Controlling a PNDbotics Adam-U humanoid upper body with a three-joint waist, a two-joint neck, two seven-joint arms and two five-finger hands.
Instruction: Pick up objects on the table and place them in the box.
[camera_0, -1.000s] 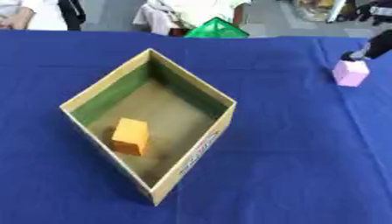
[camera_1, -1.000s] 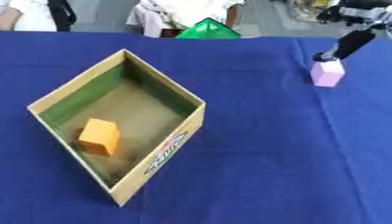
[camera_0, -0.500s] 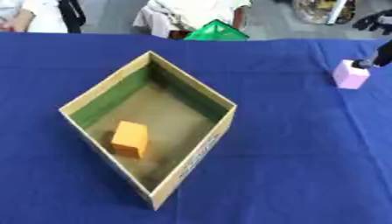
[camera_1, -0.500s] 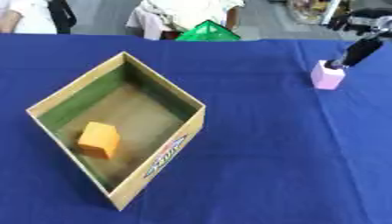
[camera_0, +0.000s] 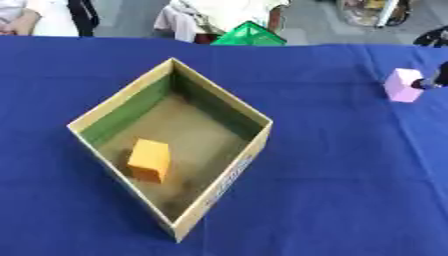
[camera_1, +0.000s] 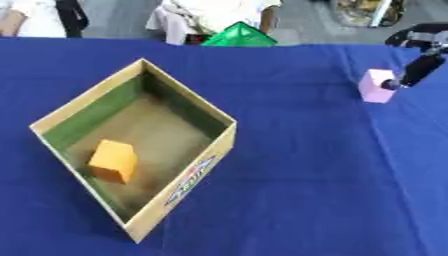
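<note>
An open cardboard box (camera_0: 221, 91) lies askew left of the table's middle. An orange block (camera_0: 149, 159) rests on its floor near the front left wall. A pink block (camera_1: 376, 86) stands on the blue cloth at the far right. My right hand (camera_1: 418, 67) comes in from the upper right, black, with a straight fingertip touching the pink block's right side. Nothing is curled round the block. Only the tip of that hand shows in the left eye view. My left hand shows in neither view.
A green, tent-shaped thing (camera_0: 248, 36) sits at the far edge of the table behind the box. People stand beyond that edge. Blue cloth (camera_0: 350, 175) stretches between the box and the pink block and across the front right.
My right hand has come down a little beside the pink block, its fingertip now at the block's right side. The block and the box have stayed put.
</note>
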